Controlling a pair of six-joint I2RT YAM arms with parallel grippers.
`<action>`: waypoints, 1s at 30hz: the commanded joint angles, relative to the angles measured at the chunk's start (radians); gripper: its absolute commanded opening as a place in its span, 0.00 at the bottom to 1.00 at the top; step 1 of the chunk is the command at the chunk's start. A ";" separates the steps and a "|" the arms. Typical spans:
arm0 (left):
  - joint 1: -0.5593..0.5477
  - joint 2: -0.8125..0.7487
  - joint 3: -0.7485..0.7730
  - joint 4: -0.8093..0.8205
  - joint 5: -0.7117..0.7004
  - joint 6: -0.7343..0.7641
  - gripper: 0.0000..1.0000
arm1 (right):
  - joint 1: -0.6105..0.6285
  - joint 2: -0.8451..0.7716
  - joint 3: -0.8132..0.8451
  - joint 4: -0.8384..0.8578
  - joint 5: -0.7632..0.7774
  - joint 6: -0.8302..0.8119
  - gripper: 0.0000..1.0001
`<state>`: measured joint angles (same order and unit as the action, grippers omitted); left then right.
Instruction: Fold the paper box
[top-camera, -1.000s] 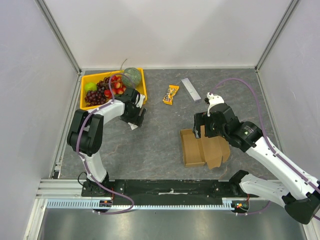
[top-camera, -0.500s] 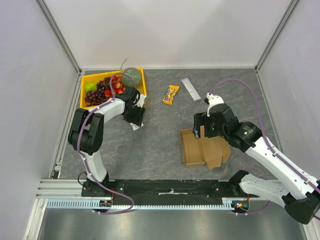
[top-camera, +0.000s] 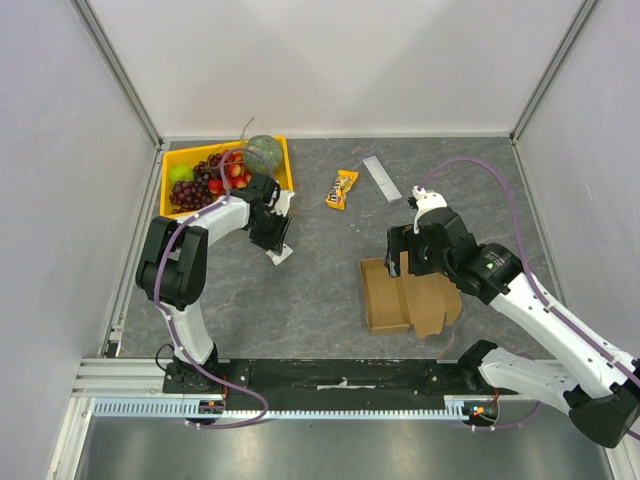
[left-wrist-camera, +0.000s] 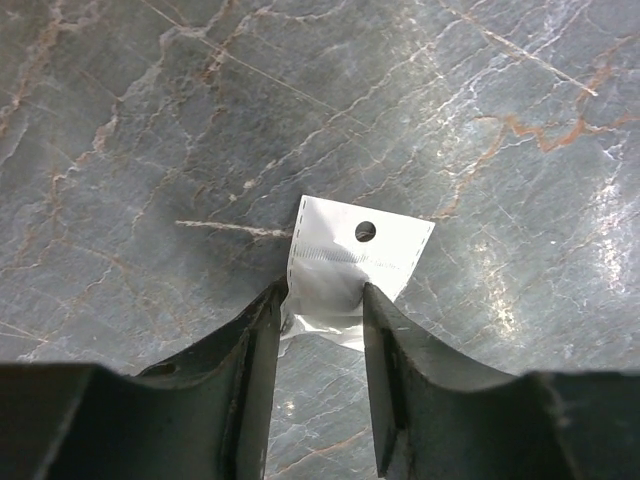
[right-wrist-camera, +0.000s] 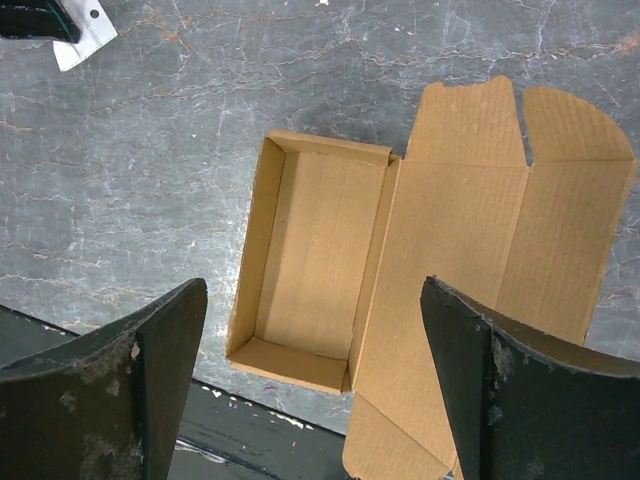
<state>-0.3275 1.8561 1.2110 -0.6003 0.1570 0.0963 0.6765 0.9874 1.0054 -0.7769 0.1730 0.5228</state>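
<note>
The paper box (top-camera: 385, 297) is brown corrugated cardboard lying at the near right of the table. Its tray part stands formed and open-topped, and the lid and flaps (top-camera: 437, 300) lie flat to the right. In the right wrist view the tray (right-wrist-camera: 315, 265) and the flat lid (right-wrist-camera: 470, 250) lie below my right gripper (right-wrist-camera: 315, 300). The right gripper (top-camera: 400, 262) hovers above the box, wide open and empty. My left gripper (top-camera: 277, 243) is at the table's left, closing on a small white plastic packet (left-wrist-camera: 350, 260), which shows under its tips (top-camera: 281, 256).
A yellow fruit tray (top-camera: 176, 155) with grapes, red apples and a melon stands at the back left, just behind the left gripper. An orange candy packet (top-camera: 343, 189) and a grey bar (top-camera: 381, 178) lie at the back middle. A black strip (top-camera: 340, 375) runs along the near edge.
My left gripper has shifted a little to the right with the white packet in it. The right arm and the box have not visibly moved.
</note>
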 joint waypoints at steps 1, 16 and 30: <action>-0.010 -0.006 0.015 -0.026 0.064 -0.032 0.42 | -0.002 -0.007 -0.004 0.025 -0.007 0.003 0.95; -0.015 -0.141 0.073 -0.038 0.140 -0.086 0.29 | -0.002 -0.012 -0.002 0.024 -0.001 0.002 0.94; -0.215 -0.267 0.143 0.007 0.237 -0.205 0.24 | -0.002 -0.044 0.045 -0.018 0.101 -0.012 0.94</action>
<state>-0.4561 1.6367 1.2961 -0.6273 0.3454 -0.0311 0.6765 0.9695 1.0046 -0.7788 0.2089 0.5228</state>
